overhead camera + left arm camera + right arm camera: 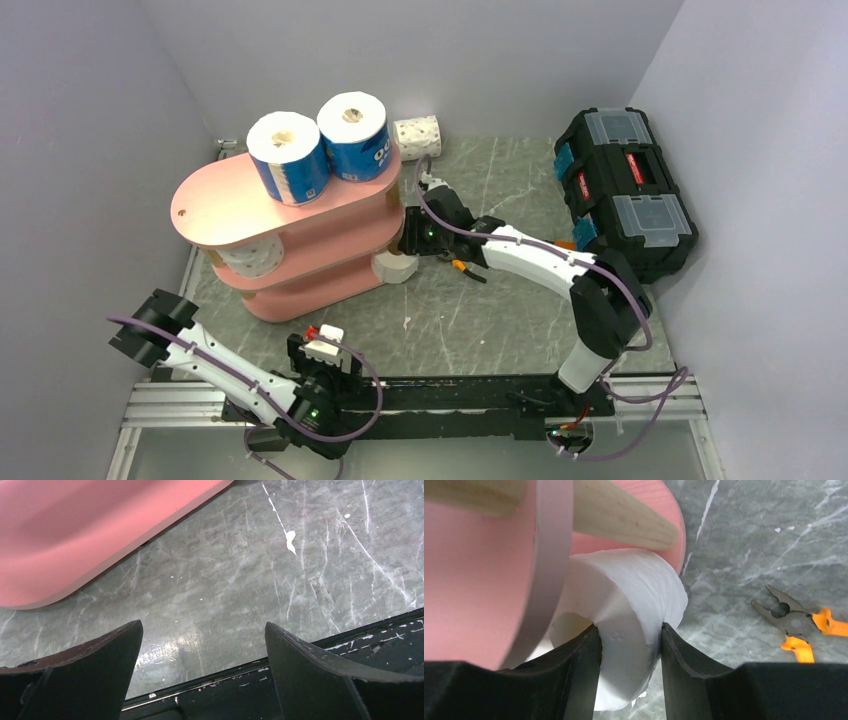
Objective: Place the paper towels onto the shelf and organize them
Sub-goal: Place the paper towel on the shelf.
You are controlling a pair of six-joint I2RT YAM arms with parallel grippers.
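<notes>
Your right claw (629,642) was clamped on a plain white roll (636,585). Its 2 black fingers (579,675) squeezed the roll's wall, with 1 of them sitting at the mouth of the hollow core. You had that roll at the right end of the shelf (469,580), down at the lowest tier, tucked under the edge of the middle board and just beside a light wooden post (624,517). In the overhead view it poked out past the rounded end of the boards, and you could not tell whether it rested on the bottom board. Just to the right of the claw, a pair of orange-handled pliers (796,627) lay on the grey marbled tabletop (480,310). Further out, the shelf's top tier carried 2 blue-wrapped rolls (288,158) standing on end, side by side and touching, toward its far right end. On the middle tier, 1 speckled roll (250,258) sat near the left end. A second speckled roll (418,137) lay on its side on the tabletop behind the shelf, close to the back wall. A black toolbox (625,190) sat well apart on the right. Your left claw (202,630) hung low over the tabletop's near edge, just in front of the shelf's bottom board, with its jaws spread wide and nothing between them.
</notes>
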